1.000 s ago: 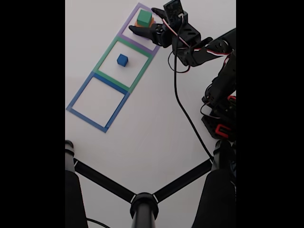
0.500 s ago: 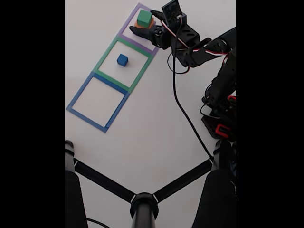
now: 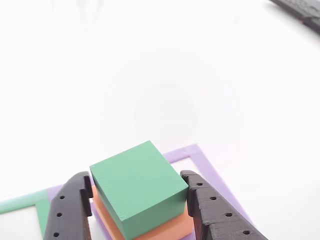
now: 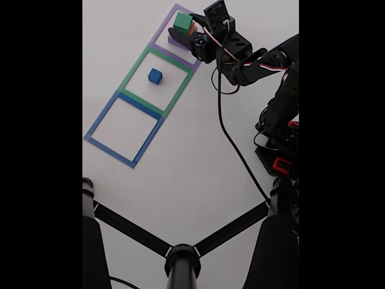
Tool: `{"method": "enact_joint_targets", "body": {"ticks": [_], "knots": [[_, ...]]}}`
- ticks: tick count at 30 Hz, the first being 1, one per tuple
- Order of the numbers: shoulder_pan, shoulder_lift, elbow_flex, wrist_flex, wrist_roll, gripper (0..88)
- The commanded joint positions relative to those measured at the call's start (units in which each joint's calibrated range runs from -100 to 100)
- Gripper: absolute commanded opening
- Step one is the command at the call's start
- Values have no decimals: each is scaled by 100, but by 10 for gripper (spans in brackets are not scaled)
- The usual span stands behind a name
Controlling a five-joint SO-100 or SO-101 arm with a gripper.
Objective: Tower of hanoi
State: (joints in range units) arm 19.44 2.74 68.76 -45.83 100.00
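The green block (image 3: 137, 187) sits on the orange block (image 3: 172, 229), stacked inside the purple tape square (image 3: 200, 156). My gripper (image 3: 135, 175) has its two black fingers pressed against the green block's left and right sides, shut on it. In the fixed view the gripper (image 4: 181, 25) reaches in from the right around the green block (image 4: 183, 21), and an orange edge (image 4: 192, 27) peeks out beside it. A purple patch (image 4: 175, 41) shows just below the lower finger. The small blue cube (image 4: 155, 76) lies alone in the green tape square (image 4: 135, 72).
The blue tape square (image 4: 96, 129) at the lower left holds nothing. The arm's body and base (image 4: 280, 144) stand at the right, with a black cable (image 4: 231, 138) trailing across the table. Black stand legs (image 4: 180, 259) cross the bottom of the fixed view.
The fingers have closed in on the green block, the lower one moving up toward it. The gripper has also crept slightly further over the stack. The blue cube has not moved.
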Motion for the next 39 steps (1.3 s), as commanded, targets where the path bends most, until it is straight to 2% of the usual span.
{"method": "enact_joint_targets", "body": {"ticks": [1, 16, 20, 24, 31, 39], "knots": [[-65, -58, -201, -148, 0, 121], [-80, -266, -56, -92, 0, 75], [-111, -851, -10, 475, 0, 73], [-141, -1893, -147, 1916, 0, 71], [-88, -3664, -1155, 5428, 0, 69], [-194, -4185, -4209, 10099, 0, 59]]}}
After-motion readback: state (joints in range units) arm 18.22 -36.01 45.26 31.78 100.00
